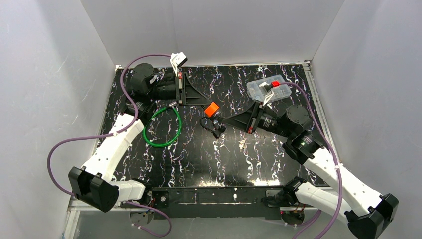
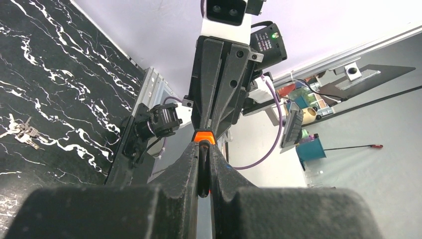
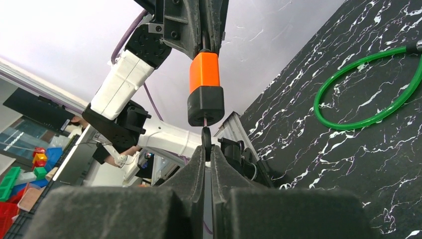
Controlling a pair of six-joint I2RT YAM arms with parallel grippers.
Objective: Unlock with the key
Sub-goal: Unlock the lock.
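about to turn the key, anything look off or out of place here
Nothing stands out. The left gripper holds the orange padlock, and the key in the right gripper lines up with its underside. The green cable and a bunch of spare keys lie loose on the table, not tangled.

I see a green cable loop lying on the black marbled table, and a clear plastic box standing near its far right corner

The padlock hangs between cable loop, left, and box.
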